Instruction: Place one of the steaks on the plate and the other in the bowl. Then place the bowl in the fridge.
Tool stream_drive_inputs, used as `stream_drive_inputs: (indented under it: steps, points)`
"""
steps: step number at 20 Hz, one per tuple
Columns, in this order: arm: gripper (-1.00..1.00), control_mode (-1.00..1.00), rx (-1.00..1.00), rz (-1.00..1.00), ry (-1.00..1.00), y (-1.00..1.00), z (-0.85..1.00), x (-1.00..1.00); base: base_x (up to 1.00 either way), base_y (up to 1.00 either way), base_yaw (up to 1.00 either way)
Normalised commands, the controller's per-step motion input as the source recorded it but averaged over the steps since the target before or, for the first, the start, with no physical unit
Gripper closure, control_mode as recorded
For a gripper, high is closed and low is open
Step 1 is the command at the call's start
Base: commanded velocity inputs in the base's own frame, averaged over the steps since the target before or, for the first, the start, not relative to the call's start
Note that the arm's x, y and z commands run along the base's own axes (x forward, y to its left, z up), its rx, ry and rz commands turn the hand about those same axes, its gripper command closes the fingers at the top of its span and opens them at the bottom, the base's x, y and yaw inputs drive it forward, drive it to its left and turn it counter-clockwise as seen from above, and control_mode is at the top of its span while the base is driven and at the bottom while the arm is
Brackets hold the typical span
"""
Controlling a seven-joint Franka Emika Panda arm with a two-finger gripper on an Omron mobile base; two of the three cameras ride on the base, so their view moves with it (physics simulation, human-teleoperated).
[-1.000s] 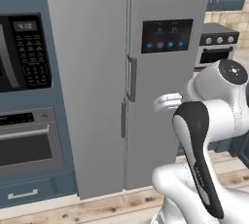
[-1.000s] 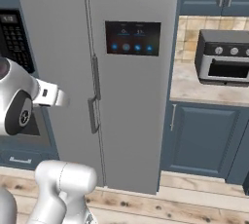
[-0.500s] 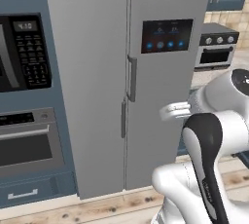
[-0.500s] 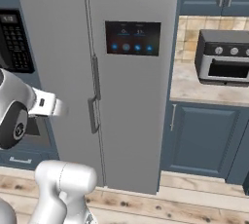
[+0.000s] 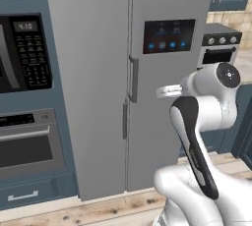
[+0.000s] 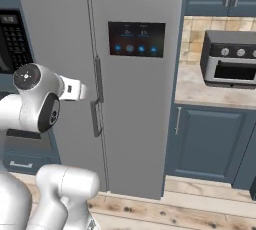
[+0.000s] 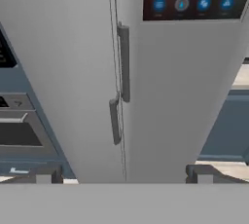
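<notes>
Dark blue cabinets framed the tall grey fridge (image 5: 130, 80), whose two doors stood shut, meeting at a thin seam down the middle. A long handle (image 7: 125, 62) ran beside the seam on the right-hand door, and a shorter one (image 7: 114, 120) hung lower on the left-hand door, so either leaf would be pulled away from the centre. A dark control panel (image 6: 136, 39) with small blue lights sat on the right-hand door above the handles. A black microwave (image 5: 24, 53) and an oven (image 5: 29, 144) were built in on one side; on the other a small oven (image 6: 230, 60) stood on a pale worktop (image 6: 200, 86) over blue cupboard doors. The arm was folded up in front of the fridge with its wrist level with the handles, which suggested it had been squared up to the doors rather than to any food. In the hand view the claw (image 7: 124, 173) faced the seam with its two tips spread as wide as they go and nothing between them, apart from both handles. That wide, empty stance looked suited to closing round a handle bar. No steaks, plate or bowl lay before the cameras, so I could not judge how much of the sorting was done; the fridge itself seemed not yet opened to receive the bowl.
</notes>
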Motion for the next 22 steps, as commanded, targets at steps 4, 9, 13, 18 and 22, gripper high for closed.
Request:
stream_drive_inputs:
  steps: [4,9,13,18,22]
  points:
    - [-1.00,-1.00,-0.01,-0.02,-0.24,0.11,-0.01,1.00,0.00,0.00,0.00]
    - [-1.00,-1.00,0.00,-0.01,-0.02,0.00,0.00,1.00,0.00,0.00,0.00]
    - [-1.00,-1.00,0.00,0.00,0.07,0.00,0.00,1.00,0.00,0.00,0.00]
    - [-1.00,-1.00,-0.01,0.00,0.01,0.16,-0.09,1.00,0.00,0.00,0.00]
    - [-1.00,-1.00,0.00,0.00,0.00,0.14,-0.24,0.97,0.00,0.00,0.00]
